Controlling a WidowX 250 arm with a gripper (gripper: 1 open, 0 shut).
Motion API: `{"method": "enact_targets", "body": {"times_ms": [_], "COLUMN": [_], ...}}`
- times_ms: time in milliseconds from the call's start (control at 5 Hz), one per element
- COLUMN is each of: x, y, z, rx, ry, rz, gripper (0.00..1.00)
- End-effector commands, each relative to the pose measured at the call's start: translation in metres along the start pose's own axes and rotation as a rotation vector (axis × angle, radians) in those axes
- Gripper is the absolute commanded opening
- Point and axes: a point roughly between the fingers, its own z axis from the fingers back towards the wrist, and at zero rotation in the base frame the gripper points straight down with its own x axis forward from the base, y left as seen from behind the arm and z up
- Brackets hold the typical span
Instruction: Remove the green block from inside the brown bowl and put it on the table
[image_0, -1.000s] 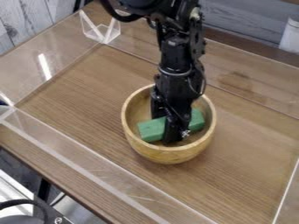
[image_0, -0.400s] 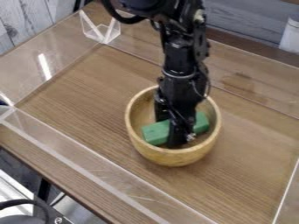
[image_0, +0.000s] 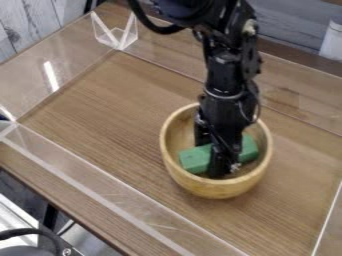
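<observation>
The brown bowl (image_0: 187, 175) sits on the table (image_0: 107, 100), right of the middle. Inside it lies the green block (image_0: 199, 158), with bright green showing on both sides of the black fingers. My gripper (image_0: 221, 160) points straight down into the bowl and is shut on the green block across its middle. The block still rests low inside the bowl, and the fingertips are partly hidden against it.
Low clear acrylic walls (image_0: 80, 190) border the tabletop on all sides. A small clear stand (image_0: 118, 33) is at the far left corner. Bare wood stretches left of the bowl.
The gripper has closed on the block and moved to the right. The bowl and the block have slid right along with it.
</observation>
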Motion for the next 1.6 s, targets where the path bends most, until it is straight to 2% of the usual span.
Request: {"method": "enact_targets", "body": {"times_ms": [0,1000,1400], "x": [0.009,0.008,0.005], "y": [0.002,0.016,0.019], "z": [0.004,-0.004,0.002], "rx": [0.011,0.019,0.028], "ry": [-0.027,-0.004,-0.015], "rz": [0.001,0.077,0.089], "gripper": [0.0,0.0,0.0]}}
